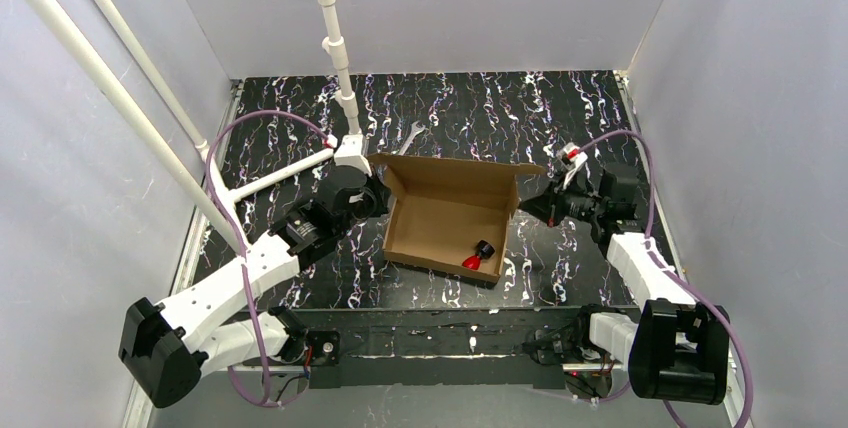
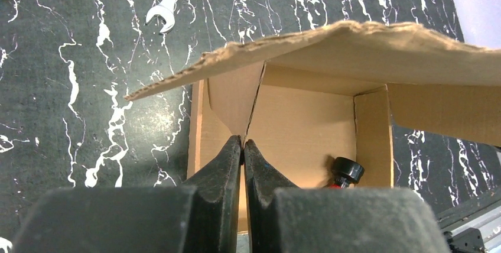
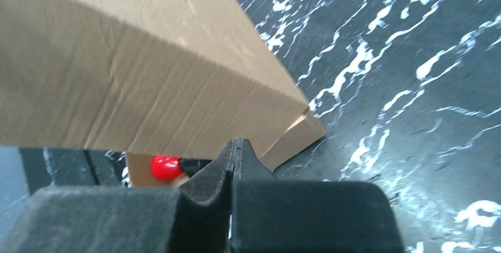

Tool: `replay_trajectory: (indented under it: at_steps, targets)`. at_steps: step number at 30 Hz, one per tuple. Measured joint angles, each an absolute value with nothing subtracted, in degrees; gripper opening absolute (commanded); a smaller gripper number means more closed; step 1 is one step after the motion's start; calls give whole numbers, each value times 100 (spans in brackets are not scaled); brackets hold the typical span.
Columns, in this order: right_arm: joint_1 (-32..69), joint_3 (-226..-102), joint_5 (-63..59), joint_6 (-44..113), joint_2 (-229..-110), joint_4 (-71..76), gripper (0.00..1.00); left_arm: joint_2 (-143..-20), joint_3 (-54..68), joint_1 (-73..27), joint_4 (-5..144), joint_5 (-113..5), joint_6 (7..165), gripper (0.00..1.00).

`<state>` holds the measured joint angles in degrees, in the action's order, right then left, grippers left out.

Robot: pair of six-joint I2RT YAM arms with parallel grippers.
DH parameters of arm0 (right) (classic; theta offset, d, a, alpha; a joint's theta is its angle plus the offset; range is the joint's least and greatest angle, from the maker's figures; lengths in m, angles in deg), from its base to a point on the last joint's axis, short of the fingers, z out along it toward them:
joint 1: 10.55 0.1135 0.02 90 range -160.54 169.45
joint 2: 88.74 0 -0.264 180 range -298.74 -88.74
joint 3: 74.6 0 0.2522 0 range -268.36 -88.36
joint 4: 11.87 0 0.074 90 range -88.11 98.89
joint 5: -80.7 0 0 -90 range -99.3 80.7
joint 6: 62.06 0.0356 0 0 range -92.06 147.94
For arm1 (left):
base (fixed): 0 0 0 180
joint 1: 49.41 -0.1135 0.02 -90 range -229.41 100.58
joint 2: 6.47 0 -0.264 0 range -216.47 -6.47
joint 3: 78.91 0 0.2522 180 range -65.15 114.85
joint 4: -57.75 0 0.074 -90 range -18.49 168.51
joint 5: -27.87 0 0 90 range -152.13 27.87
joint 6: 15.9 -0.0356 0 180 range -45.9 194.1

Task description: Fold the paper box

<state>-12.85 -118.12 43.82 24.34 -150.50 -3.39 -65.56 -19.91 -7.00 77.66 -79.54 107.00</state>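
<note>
Top view: the paper box [image 1: 445, 213] sits at the centre of the frame on a black, white-veined surface [image 1: 560, 108]. It is brown cardboard, tray walls up, with the far panel standing along its upper edge and the lid not closed. A small black-and-red object [image 1: 478, 254] lies inside, toward the lower right corner of the tray.

Left gripper [image 1: 378, 195]: at the box's left wall, near its upper corner. In the left wrist view the gripper [image 2: 243, 143] has its fingers pressed together, tips at the top edge of an upright cardboard wall where a seam runs down to them. Cannot tell whether any card is pinched between them. A big flap [image 2: 354, 46] of the box hangs across the upper half of that frame; the black-and-red object [image 2: 345, 170] shows on the box floor, lower right.

Right gripper [image 1: 528, 205]: at the box's right wall, opposite the left one. In the right wrist view the gripper [image 3: 236, 145] is closed, tips against the lower edge of a slanting cardboard panel [image 3: 147, 70]. The object's red part [image 3: 164, 167] shows just left of the fingers.

An open-ended wrench [image 1: 410, 135] lies on the surface above the box, apart from it; it also shows at the upper left of the left wrist view [image 2: 168, 5]. A white pipe frame [image 1: 335, 48] stands at upper left.
</note>
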Motion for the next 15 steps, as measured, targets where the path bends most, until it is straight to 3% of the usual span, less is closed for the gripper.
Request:
replay_trajectory:
  at_steps: [15]
  targets:
    - [-629,-11363,4629,3717,-15789,-1812,1,-6744,-1729,-691,7987,-7652,10182,0]
